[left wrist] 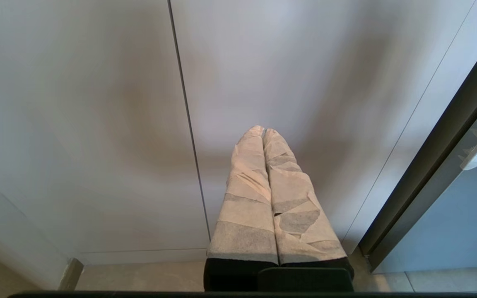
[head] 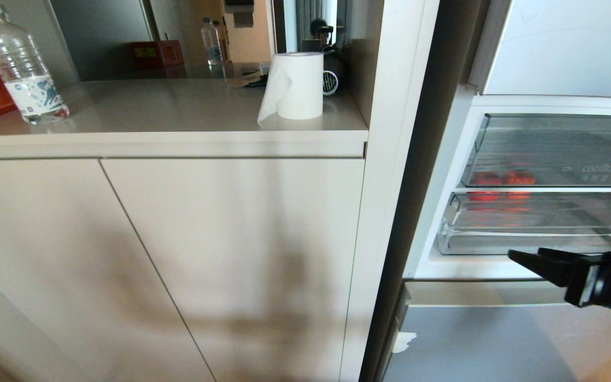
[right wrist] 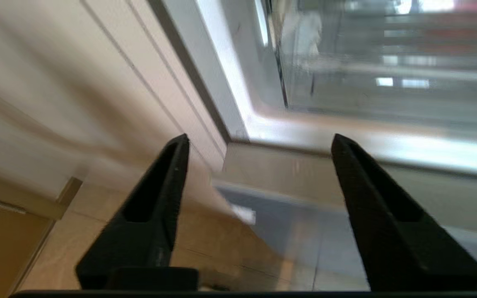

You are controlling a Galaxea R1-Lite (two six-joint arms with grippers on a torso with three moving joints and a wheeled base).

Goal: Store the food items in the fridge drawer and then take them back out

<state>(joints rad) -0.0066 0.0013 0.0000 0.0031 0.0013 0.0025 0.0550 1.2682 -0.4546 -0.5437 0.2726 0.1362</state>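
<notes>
Your right pincer (head: 517,258) is spread and empty; the clear drawer (head: 528,233) sits just above it, red food (head: 483,196) inside. Left pincer (left wrist: 263,131) pressed together.

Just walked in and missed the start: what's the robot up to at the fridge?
The fridge stands open, with red food items already inside, seen through the clear fridge drawer. The right gripper is just in front of the drawer's lip, open and empty, touching nothing. The left gripper is shut and parked by the cabinet doors. A paper roll and water bottle sit on the counter beside it.
</notes>
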